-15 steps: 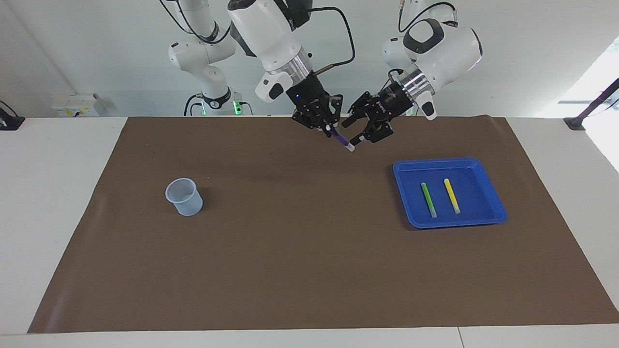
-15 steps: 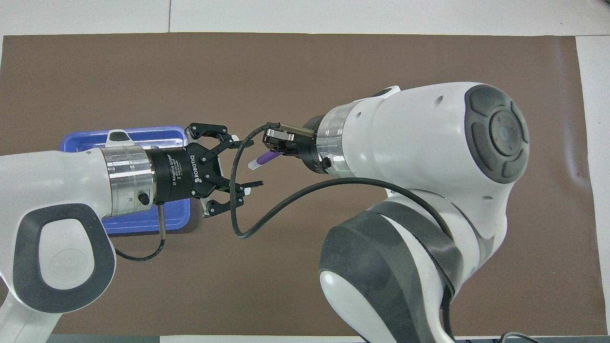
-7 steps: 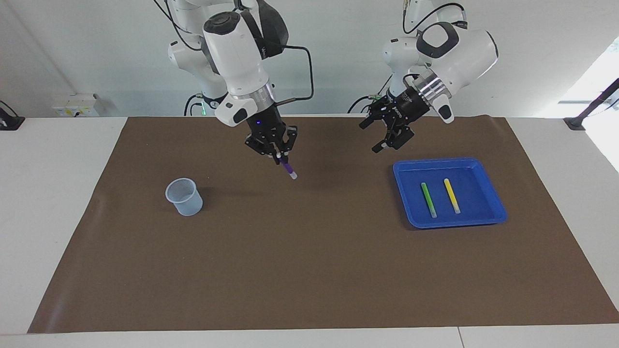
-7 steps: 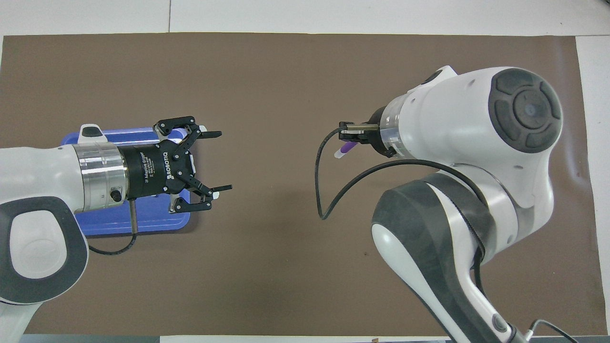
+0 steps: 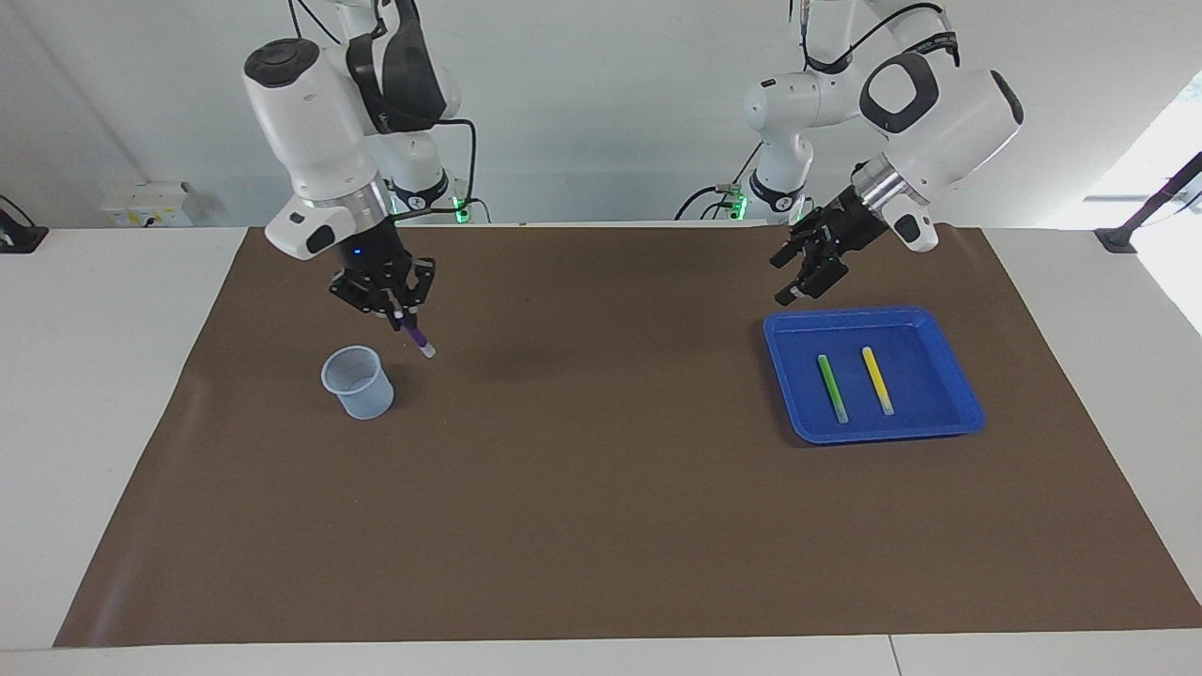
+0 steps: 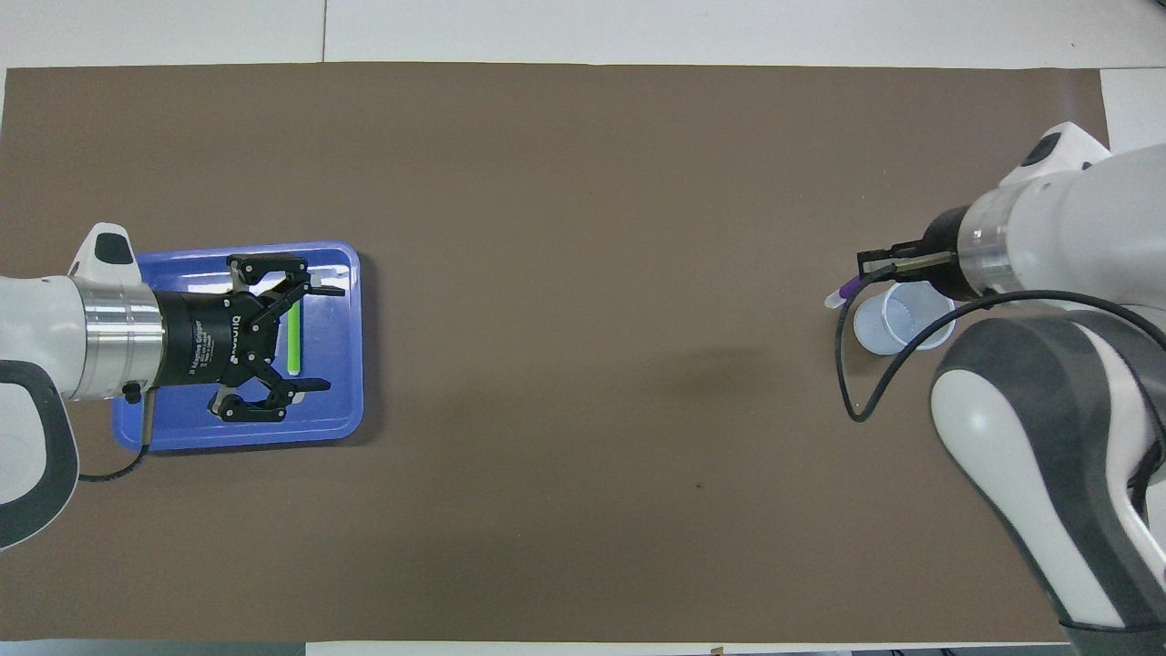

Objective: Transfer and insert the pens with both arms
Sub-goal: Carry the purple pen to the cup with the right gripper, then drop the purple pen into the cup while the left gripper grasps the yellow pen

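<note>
Purple pen (image 5: 414, 335) | clamped in right fingers (image 5: 398, 314), beside cup (image 5: 358, 381) | left fingers (image 5: 801, 280) apart

The right arm is reaching down toward its own end of the tabletop, its pincer (image 5: 399, 314) clamping tight. The left arm is angling downward at its end, its pincer (image 5: 806, 278) hanging with fingers spread wide.

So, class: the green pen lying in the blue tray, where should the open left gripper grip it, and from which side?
Probably at mid-barrel, from straight above. The green pen lies flat in the blue tray, apart from the yellow pen, so one finger fits down each long side. The left gripper is open above the tray.
</note>
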`<state>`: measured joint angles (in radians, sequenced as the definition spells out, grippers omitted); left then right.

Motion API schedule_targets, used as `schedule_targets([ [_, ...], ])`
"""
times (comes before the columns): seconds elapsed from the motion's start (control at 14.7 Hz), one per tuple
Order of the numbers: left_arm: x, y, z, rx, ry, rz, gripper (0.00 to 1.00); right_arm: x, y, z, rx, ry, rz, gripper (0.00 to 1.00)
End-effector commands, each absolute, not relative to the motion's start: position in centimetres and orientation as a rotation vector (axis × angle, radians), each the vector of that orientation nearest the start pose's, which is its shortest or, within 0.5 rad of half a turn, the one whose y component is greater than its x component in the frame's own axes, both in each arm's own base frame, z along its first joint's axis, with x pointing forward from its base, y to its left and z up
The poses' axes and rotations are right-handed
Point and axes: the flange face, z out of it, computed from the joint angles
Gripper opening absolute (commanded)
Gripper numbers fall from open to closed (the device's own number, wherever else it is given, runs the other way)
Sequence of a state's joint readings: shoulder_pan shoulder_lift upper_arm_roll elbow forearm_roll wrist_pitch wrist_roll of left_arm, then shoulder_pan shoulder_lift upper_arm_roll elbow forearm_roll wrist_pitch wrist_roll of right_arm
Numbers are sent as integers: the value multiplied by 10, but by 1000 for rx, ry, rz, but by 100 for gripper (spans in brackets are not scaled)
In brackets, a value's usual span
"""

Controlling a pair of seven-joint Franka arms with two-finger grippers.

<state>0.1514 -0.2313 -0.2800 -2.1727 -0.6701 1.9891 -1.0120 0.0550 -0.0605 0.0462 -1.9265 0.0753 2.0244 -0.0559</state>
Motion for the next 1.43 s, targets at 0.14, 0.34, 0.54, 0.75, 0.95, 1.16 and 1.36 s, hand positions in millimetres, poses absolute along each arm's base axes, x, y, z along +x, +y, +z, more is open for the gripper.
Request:
schedule_targets([
  [0.14, 484, -51, 482, -3180, -1490, 265, 100, 540, -9, 497, -3091, -349, -292, 0],
  [0.34, 494, -33, 448, -3257, -1101, 242, 100, 531, -28, 472, -3101, -355, -321, 0],
  [0.54, 505, -5, 418, -3307, -604, 171, 100, 526, -41, 449, -3110, -330, -340, 0],
  [0.75, 518, 21, 388, -3263, -319, 110, 100, 522, -43, 430, -3113, -321, -357, 0],
  [0.95, 534, 31, 352, -3253, -149, 49, 98, 520, -50, 420, -3117, -300, -361, 0],
  [1.16, 544, 33, 327, -3208, -61, 28, 96, 520, -50, 409, -3117, -298, -349, 0],
  [1.36, 551, 33, 304, -3181, 13, 18, 91, 522, -50, 402, -3117, -290, -338, 0],
])
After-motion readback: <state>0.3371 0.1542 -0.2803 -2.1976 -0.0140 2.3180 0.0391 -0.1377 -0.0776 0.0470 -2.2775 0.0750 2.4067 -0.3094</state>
